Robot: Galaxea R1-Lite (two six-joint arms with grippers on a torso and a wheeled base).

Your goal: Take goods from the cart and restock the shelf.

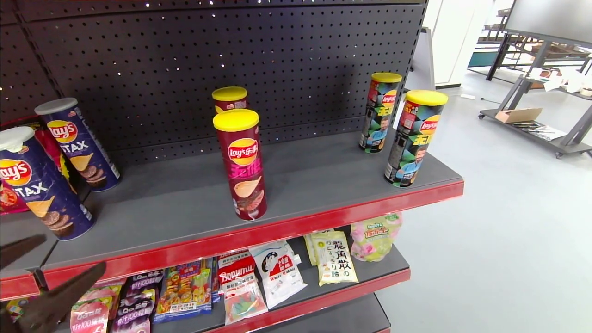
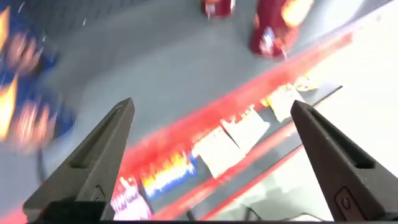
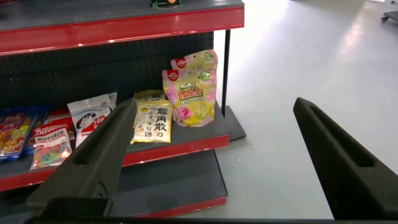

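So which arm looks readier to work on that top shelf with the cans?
Left, probably. The left tool, open and empty, sits right by the can shelf, near the blue cans. The right tool, open too, faces the lower shelf of bags.

A grey shelf [image 1: 185,203] with a red front edge and a black pegboard back is shown. Standing on it are two blue tubes [image 1: 78,143] with pale lids at the left. Two maroon tubes [image 1: 241,166] with yellow lids are set mid-shelf, one behind the other. Two dark patterned tubes [image 1: 415,138] with yellow lids are placed near the right end. Bagged sweets [image 1: 277,273] are laid on the lower shelf [image 1: 384,270].
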